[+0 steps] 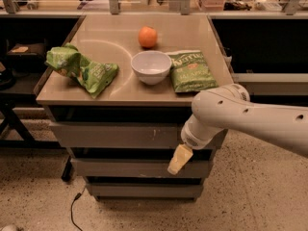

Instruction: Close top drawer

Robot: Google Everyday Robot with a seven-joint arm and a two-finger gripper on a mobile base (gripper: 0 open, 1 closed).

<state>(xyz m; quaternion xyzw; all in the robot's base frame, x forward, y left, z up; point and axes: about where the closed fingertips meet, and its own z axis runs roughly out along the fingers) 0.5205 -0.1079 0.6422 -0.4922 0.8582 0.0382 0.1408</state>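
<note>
The top drawer (120, 135) runs the full width of the table just under the tabletop. Its plain grey-brown front has small pale scratches near the middle and stands slightly forward of the tabletop edge, with a dark gap above it. My gripper (177, 160) hangs from the white arm (240, 117) in front of the cabinet's right side. Its pale tip points down, just below the top drawer's front and over the second drawer (120, 167). It holds nothing that I can see.
On the tabletop (106, 42) lie a crumpled green bag (79, 69), a white bowl (151, 66), an orange (147, 36) and a flat green chip bag (191, 70). A third drawer (139, 190) sits lowest. A cable (73, 208) lies on the speckled floor.
</note>
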